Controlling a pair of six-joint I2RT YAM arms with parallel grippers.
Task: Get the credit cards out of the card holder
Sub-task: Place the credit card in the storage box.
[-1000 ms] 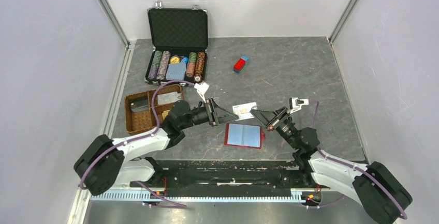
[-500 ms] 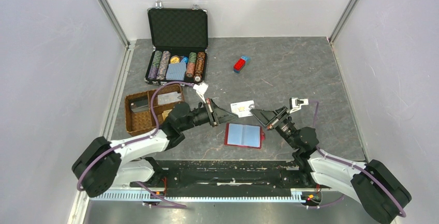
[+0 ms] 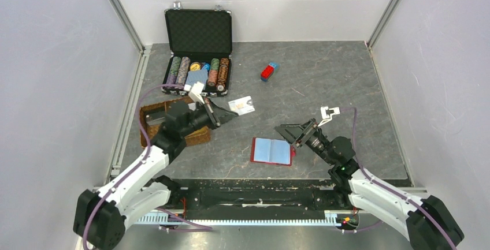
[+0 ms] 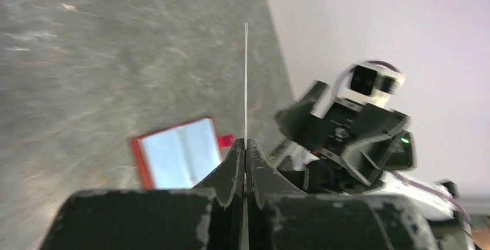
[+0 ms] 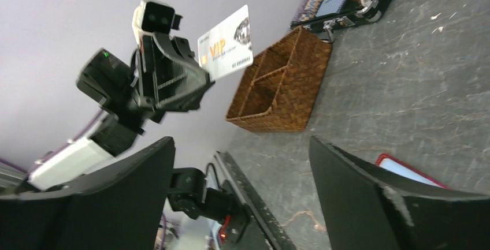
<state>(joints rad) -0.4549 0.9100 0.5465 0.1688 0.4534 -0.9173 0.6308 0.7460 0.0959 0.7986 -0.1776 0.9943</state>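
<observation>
The dark red card holder (image 3: 271,150) lies open on the table with its pale slots up, and it also shows in the left wrist view (image 4: 176,157). One white credit card (image 3: 241,105) printed "VIP" (image 5: 226,42) hangs in the air, with my left gripper (image 3: 227,111) shut on its edge. In the left wrist view the credit card (image 4: 246,82) is a thin edge-on line rising from the left gripper (image 4: 245,144). My right gripper (image 3: 287,131) hovers by the holder's right end, open and empty (image 5: 241,146). A corner of the card holder (image 5: 411,173) peeks past its finger.
A brown wicker basket (image 3: 151,130) with dividers sits just left of the held card (image 5: 283,88). An open black case (image 3: 197,30) of poker chips stands at the back. A small red-and-blue block (image 3: 268,71) lies further right. Grey walls close in both sides.
The right gripper let go of the card and opened wide. The left gripper shut on the card and carried it left and back, toward the basket.
</observation>
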